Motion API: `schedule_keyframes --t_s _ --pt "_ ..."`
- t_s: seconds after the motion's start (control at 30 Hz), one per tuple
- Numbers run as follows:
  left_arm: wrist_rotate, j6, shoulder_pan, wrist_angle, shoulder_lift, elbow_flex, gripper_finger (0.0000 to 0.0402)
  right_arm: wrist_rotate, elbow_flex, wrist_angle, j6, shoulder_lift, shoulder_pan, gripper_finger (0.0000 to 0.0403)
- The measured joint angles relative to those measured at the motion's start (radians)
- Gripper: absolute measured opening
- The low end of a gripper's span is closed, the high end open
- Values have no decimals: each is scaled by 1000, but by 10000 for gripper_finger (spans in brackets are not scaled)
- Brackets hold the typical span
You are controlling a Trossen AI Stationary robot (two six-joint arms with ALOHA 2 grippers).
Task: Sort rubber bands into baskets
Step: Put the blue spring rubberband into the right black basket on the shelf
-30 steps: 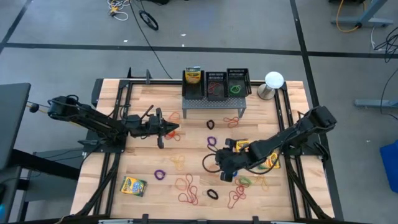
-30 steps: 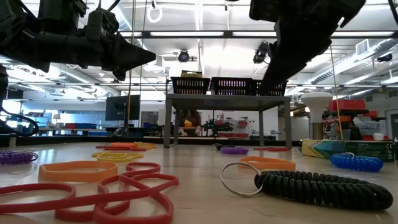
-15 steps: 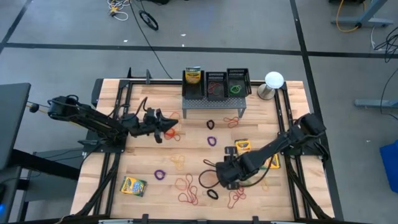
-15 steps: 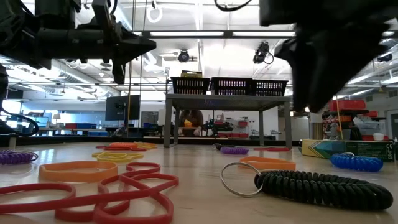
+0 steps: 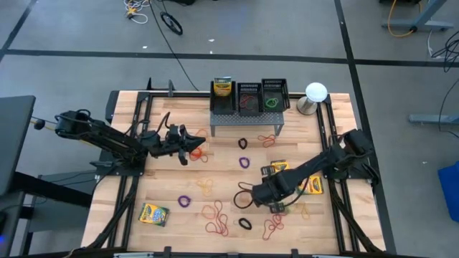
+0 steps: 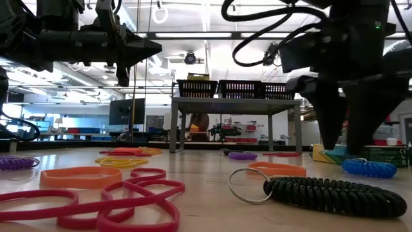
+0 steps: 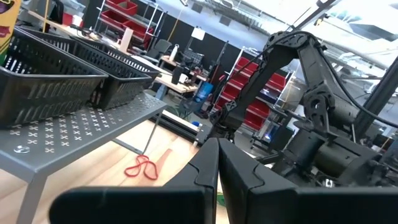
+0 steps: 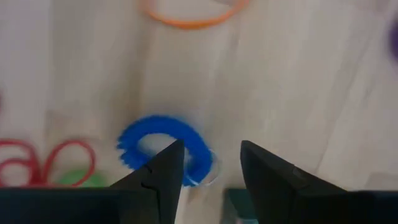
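Many rubber bands lie loose on the wooden table, among them red ones (image 5: 217, 218), a purple one (image 5: 185, 201) and a black one (image 5: 244, 223). Three black mesh baskets (image 5: 249, 97) stand in a row on a grey perforated stand (image 5: 244, 120) at the far edge. My right gripper (image 8: 208, 163) points down, open, right over a blue coiled band (image 8: 163, 148) that lies flat on the table (image 6: 368, 167); one finger covers part of the band. My left gripper (image 5: 192, 145) hovers shut and empty at mid-left, pointing level toward the table's right.
Yellow-green crayon boxes lie at the near left (image 5: 153, 213) and beside my right arm (image 5: 280, 168), and one sits in the leftmost basket (image 5: 223, 87). A white domed object (image 5: 315, 93) stands at the far right. A black coiled band with a ring (image 6: 335, 193) lies near the front.
My right gripper has tipped from a slant to point straight down and has sunk toward the table, over the blue coiled band. My left gripper has rolled about its own axis in place and stayed shut.
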Motion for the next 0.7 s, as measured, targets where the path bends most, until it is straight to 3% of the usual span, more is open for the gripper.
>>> schedule_keyframes --t_s 0.4,0.7 --pt "0 -2 0 -12 0 0 18 -68 4 52 -94 73 -6 113" --pt "0 -2 0 -24 0 0 18 -76 0 68 31 -14 -25 24"
